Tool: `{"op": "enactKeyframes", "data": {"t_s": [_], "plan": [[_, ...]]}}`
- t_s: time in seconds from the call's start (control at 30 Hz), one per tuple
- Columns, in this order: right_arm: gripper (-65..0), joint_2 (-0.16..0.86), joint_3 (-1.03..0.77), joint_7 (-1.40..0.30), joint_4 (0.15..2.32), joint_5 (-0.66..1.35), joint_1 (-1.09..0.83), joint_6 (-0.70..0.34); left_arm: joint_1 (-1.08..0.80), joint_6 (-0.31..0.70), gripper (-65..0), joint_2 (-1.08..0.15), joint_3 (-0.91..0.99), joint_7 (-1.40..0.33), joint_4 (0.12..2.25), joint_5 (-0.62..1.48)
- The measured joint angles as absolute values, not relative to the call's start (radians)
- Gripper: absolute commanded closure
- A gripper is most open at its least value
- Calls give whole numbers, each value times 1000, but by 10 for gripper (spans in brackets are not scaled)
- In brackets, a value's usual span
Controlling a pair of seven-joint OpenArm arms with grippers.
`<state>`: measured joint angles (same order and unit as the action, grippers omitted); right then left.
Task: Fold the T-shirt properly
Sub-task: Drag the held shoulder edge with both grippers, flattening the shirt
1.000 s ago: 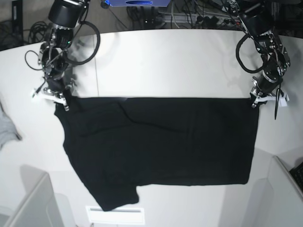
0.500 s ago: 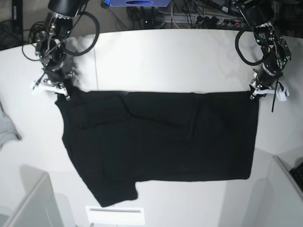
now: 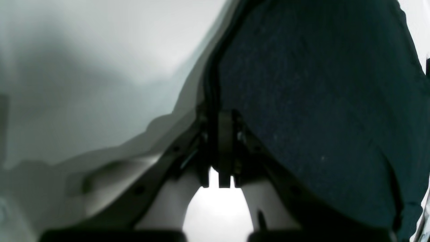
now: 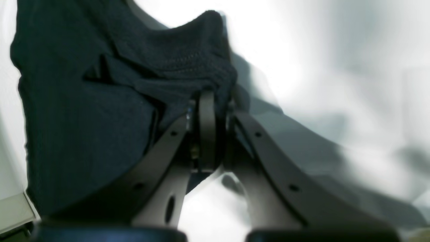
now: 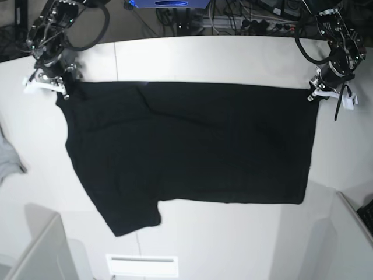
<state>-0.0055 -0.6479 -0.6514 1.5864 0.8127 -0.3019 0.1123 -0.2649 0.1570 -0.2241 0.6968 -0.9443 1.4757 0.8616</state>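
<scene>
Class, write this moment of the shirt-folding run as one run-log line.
stage: shirt held stretched over table | left gripper: shut on T-shirt corner | right gripper: shut on opposite corner | fold: already made in half lengthwise

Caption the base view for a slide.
Both grippers, left and right, hold the black T-shirt stretched above the table.

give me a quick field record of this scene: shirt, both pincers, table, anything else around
shirt: black T-shirt, folded in half lengthwise, plain side showing, one sleeve hanging toward the lower left of the base view
left pincer: shut on the T-shirt's top corner, base view right
right pincer: shut on the opposite top corner
table: white, bare above the shirt's top edge
other: grey cloth at the far left edge
</scene>
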Motion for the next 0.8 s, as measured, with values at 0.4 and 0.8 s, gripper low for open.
{"op": "enactKeyframes", "data": {"t_s": [0.4, 0.8], "plan": [[0, -14, -643, -693, 1714, 805, -427, 123, -442, 157, 0, -225, 717, -976, 1594, 862], [0, -15, -644, -758, 1785, 802, -486, 123, -528, 156, 0, -231, 717, -977, 1679, 850]]}}
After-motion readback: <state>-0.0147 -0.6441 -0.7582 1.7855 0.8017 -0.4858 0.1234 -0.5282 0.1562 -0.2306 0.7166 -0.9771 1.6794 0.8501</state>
